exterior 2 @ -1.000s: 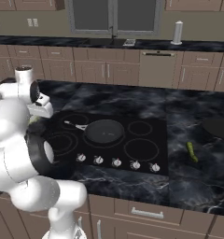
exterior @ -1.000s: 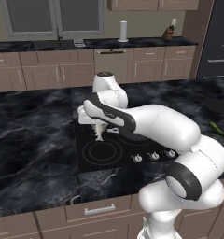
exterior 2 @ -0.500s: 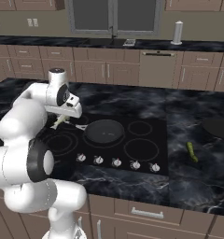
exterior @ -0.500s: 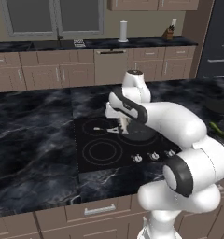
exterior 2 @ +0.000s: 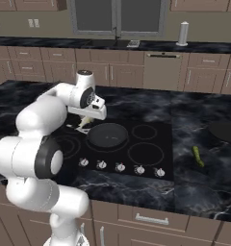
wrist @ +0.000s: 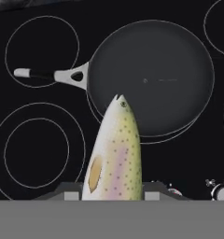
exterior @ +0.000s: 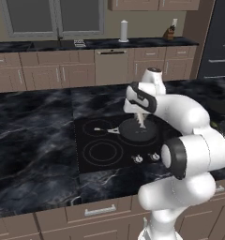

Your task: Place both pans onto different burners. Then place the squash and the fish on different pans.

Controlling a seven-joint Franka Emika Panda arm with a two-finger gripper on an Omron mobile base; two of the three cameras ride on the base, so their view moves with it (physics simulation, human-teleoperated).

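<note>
In the hand view the pale, speckled fish (wrist: 115,154) with a pink flank stripe runs up from between the finger tips of the gripper (wrist: 113,196), clenched around the middle of its body. Its snout reaches over the near rim of a round, shallow, dark grey frying pan (wrist: 151,77). That pan rests on a thin grey burner ring (wrist: 146,133) of the glossy black cooktop (wrist: 34,186), its long handle pointing left across a smaller ring (wrist: 41,51).

From the left base view the gripper (exterior: 141,123) hangs above the same pan (exterior: 138,129), the fish (exterior: 142,119) dangling from it just over the pan. The cooktop (exterior: 88,161) is set into a black marbled bench (exterior: 30,136), with tan cabinets and a second counter behind.

The right base view shows the gripper (exterior 2: 87,124) at the left edge of the pan (exterior 2: 108,134), with the fish (exterior 2: 85,123) a small pale shape beneath it. This view adds a slim green squash (exterior 2: 198,156) lying on the bench (exterior 2: 204,185) right of the cooktop, well apart from the gripper, and a second dark pan (exterior 2: 225,132) near the right edge, also on the bench.
</note>
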